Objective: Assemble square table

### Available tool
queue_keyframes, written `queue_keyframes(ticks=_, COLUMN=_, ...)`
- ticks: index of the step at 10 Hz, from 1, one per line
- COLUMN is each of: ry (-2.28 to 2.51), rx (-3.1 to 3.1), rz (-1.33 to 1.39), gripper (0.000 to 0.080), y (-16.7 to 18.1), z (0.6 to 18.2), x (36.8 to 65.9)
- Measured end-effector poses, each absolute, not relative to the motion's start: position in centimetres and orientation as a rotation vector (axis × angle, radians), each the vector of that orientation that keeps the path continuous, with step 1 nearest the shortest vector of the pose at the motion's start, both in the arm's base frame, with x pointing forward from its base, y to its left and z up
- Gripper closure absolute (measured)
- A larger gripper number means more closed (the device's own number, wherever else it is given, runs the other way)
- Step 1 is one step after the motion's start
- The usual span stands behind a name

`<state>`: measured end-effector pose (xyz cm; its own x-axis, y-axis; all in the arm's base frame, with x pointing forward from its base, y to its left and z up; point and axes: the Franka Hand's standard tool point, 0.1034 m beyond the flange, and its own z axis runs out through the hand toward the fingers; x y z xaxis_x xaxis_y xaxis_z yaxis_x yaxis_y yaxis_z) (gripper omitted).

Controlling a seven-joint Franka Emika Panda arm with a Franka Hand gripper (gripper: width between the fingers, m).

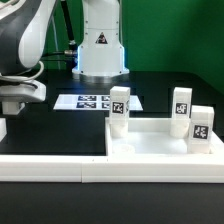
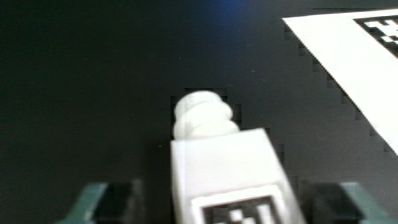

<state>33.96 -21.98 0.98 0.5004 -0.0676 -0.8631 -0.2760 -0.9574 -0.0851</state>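
The square table's white slab [image 1: 160, 150] lies at the exterior view's right. Three white tagged legs stand upright on it: one at its left corner [image 1: 118, 105], two on its right side [image 1: 181, 100] [image 1: 200, 125]. Another white leg [image 2: 222, 160] lies on the black table, its ribbed screw end [image 2: 201, 110] pointing away and a tag on its near end. My gripper [image 2: 222, 205] straddles this leg. The teal fingers [image 2: 98, 200] stand on either side with a dark gap to the leg. In the exterior view the gripper [image 1: 12, 106] hangs low at the far left, over the leg [image 1: 3, 128].
The marker board [image 1: 90, 101] lies flat behind the slab and shows again in the wrist view [image 2: 356, 50]. A long white border rail [image 1: 50, 160] runs along the front. The robot's white base [image 1: 100, 45] stands at the back.
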Motion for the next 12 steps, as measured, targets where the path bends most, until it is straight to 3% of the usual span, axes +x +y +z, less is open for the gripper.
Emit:
queue_keyframes(ticks=1, ry=0.294, rx=-2.531, rz=1.442, gripper=0.0514, y=-22.0, z=1.0, x=34.0)
queue_keyframes(ticks=8, ry=0.295, rx=-2.531, rz=1.443, gripper=0.0514, y=-22.0, z=1.0, x=33.9)
queue_keyframes(ticks=9, ry=0.286, rx=-2.526, rz=1.448, gripper=0.0512, y=-21.6, z=1.6, x=34.4)
queue_keyframes(ticks=12, ry=0.23, rx=-2.584, rz=1.326, gripper=0.0512, y=-17.9, z=9.4, x=39.4)
